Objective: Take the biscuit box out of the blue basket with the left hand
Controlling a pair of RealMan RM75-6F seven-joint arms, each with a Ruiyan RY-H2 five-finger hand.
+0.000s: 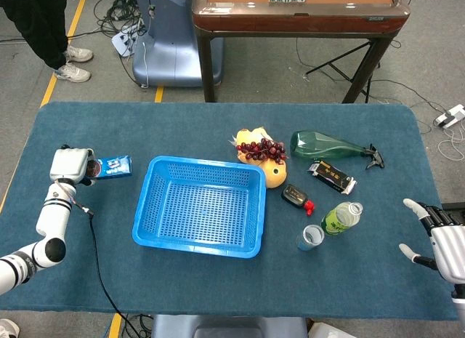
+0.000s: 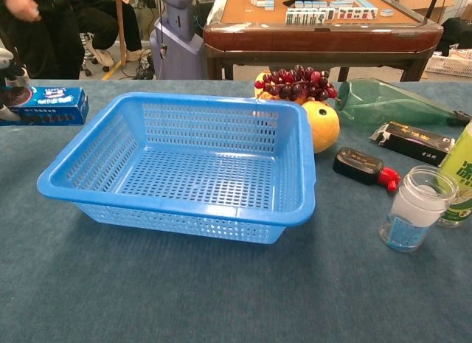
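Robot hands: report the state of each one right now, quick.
Left robot hand: closed around the biscuit box, outside the blue basket.
Right robot hand: open, holding nothing.

Glossy perforated plastic basket [image 1: 198,240], matt cloth table [image 1: 218,127]

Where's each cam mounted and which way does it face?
Head view: high up, looking steeply down on the whole table; shows left hand with its arm, and right hand.
Chest view: low at the near edge, looking down at a slant across the table; only left hand.
Shared: basket, box, grapes, cup.
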